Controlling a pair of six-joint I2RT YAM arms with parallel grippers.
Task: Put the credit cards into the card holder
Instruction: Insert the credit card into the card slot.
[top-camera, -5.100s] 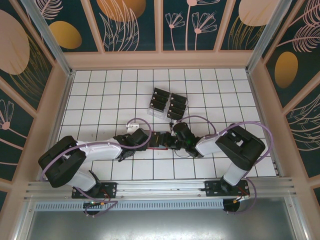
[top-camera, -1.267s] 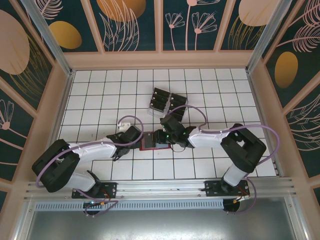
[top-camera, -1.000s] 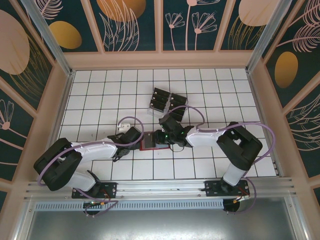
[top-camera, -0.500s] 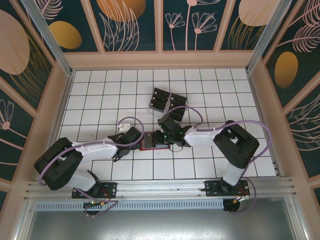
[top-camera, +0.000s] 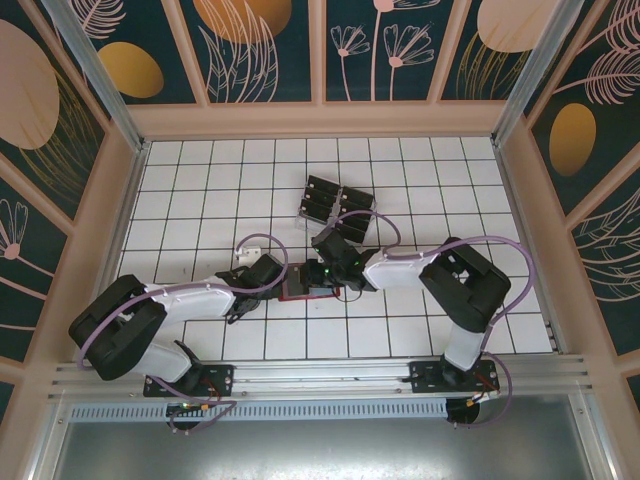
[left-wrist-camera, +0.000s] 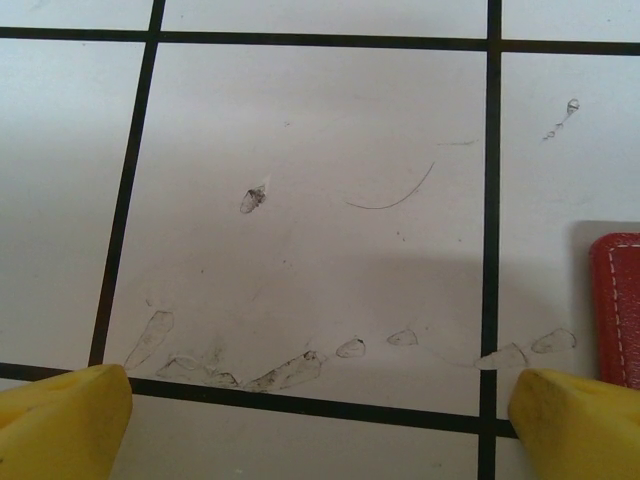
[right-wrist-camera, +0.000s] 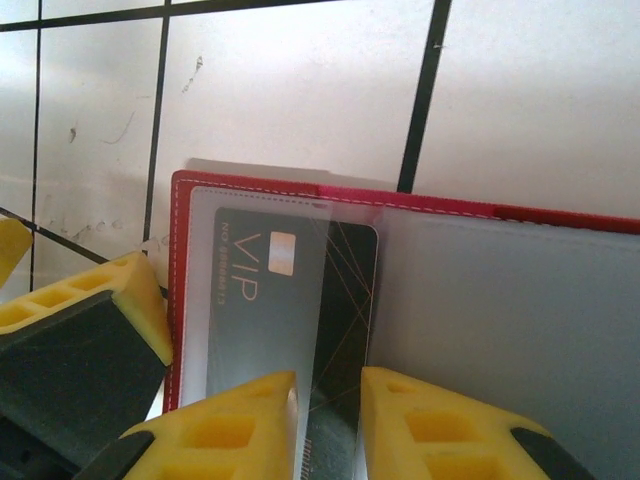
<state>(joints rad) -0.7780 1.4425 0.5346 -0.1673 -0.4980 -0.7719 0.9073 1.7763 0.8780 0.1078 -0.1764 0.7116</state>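
- The white tiled worktop (top-camera: 200, 180) is boxed in by patterned walls (top-camera: 60, 120) on the left, far and right sides, with a metal rail (top-camera: 320, 375) along the near edge.
- The red card holder (top-camera: 300, 293) lies open and flat near the middle, well apart from every wall. Bare tiles surround it to the left, right and near side.
- A clear tiered rack (top-camera: 335, 208) stands just beyond it, loaded with other black cards (top-camera: 322, 190). This is the nearest obstacle on the far side.
- Both arms meet over the card holder, and their purple cables (top-camera: 390, 225) loop above the tiles.
- The right gripper (right-wrist-camera: 328, 400) has its jaws nearly together, over the near end of a black credit card (right-wrist-camera: 300, 300) marked VIP.
- Most of that card sits under the frosted left pocket, close to the holder's red left rim (right-wrist-camera: 176, 300). A dark strip at its right edge is at the pocket's opening.
- The left gripper (left-wrist-camera: 320, 430) has its jaws wide apart with only bare tile between them.
- One left fingertip (left-wrist-camera: 575, 425) sits just beside the holder's red left edge (left-wrist-camera: 615, 310). Whether it touches, I cannot tell.
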